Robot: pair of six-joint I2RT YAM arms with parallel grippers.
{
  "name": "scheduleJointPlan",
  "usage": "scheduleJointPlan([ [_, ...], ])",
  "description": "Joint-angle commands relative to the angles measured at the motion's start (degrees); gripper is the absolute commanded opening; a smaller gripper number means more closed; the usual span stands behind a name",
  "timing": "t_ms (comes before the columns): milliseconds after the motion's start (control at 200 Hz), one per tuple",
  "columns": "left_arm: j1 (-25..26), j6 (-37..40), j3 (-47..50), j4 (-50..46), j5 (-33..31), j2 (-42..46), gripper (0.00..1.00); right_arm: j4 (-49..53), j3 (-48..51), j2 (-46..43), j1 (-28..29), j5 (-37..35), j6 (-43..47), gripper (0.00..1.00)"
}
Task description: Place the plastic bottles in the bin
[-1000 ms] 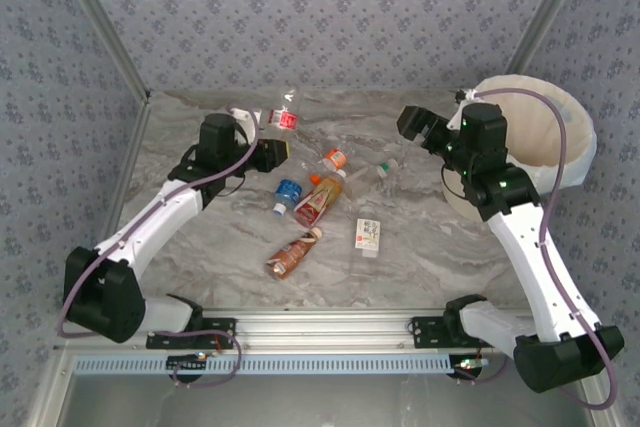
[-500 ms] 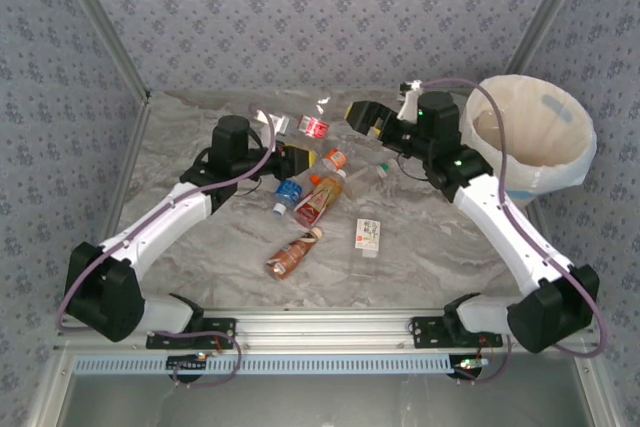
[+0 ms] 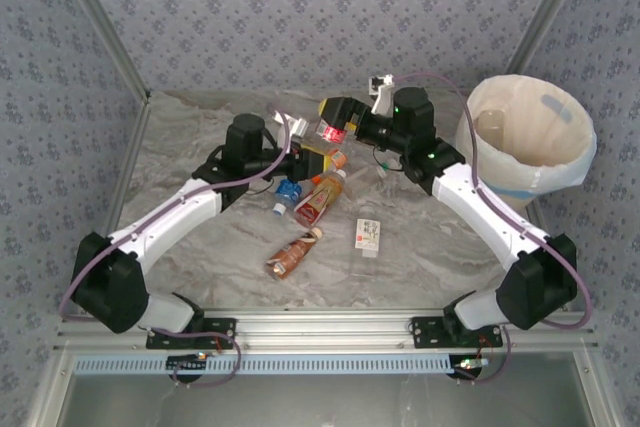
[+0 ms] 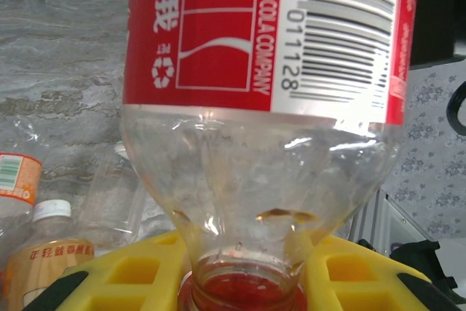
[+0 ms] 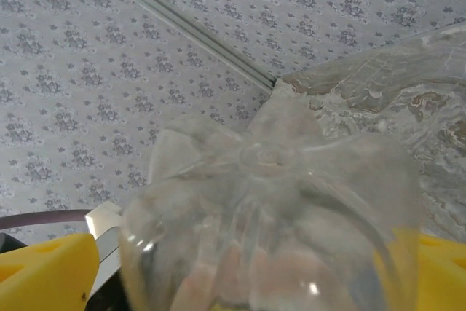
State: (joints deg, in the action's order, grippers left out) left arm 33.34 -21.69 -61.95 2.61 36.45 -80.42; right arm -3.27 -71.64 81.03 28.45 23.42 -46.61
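**Bottle Handover in Hand, Bin Loading Unfinished**

The left gripper [image 4: 244, 285] is clamped on the neck of a red-label bottle [image 4: 262, 172] and holds it clear of the table, base pointing away. The right gripper [image 5: 247, 274] stands wide open, with that bottle's clear base between its yellow fingers [image 5: 44, 267]. A gap shows on one side, so it is judged to have no grip yet. In the top view both grippers meet above the far centre of the table.

Progress: judged partial. Loose bottles lie mid-table:
- a blue-label bottle [image 3: 288, 192]
- an orange-label bottle [image 3: 318, 199]
- a brown bottle [image 3: 292, 257], nearer the arm bases
- a clear green-capped bottle [image 3: 385, 169]

The bin [image 3: 530, 182] stands at the far right, well apart from the held bottle. A clear shape lies against its liner, but what it is cannot be told.

Surroundings: a grey marbled table [image 3: 420, 267], grey patterned walls [image 3: 300, 17] and an aluminium rail [image 3: 330, 325] along the near edge.
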Motion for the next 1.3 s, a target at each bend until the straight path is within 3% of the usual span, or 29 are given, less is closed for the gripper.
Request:
scheduleJointPlan([
  [0, 0.57, 1.59, -2.98, -0.35, 1.56, -0.83, 0.0, 0.78, -2.48, 0.38, 0.22, 0.14, 2.71, 0.91],
  [225, 1.01, 2.75, -4.01, -1.92, 2.44, -1.59, 0.03, 3.38, -2.36, -0.47, 0.38, -1.27, 5.53, 0.65],
  [375, 1.18, 3.39, -4.17, -3.14, 3.33, -0.86, 0.31, 4.94, -2.0, -2.16, 0.12, -2.98, 7.38, 0.58],
  [520, 1.11, 4.24, -2.66, -2.52, 3.11, 1.64, 0.69, 7.16, -1.59, -4.73, -0.4, -5.93, 9.89, 0.57],
  [725, 1.11, 5.24, 1.56, 0.39, -0.2, 6.05, 0.99, 15.53, -3.33, -10.04, -4.04, -10.89, 15.68, 0.57],
  [1114, 0.48, 3.67, 5.11, -2.52, -24.67, 9.55, 0.99, 28.56, -8.35, -20.12, -20.88, -15.88, 24.33, 0.55],
  [1299, -1.31, 3.04, 6.84, -3.35, -31.44, 11.59, 1.0, 32.16, -11.95, -21.53, -30.84, -17.2, 28.91, 0.55],
])
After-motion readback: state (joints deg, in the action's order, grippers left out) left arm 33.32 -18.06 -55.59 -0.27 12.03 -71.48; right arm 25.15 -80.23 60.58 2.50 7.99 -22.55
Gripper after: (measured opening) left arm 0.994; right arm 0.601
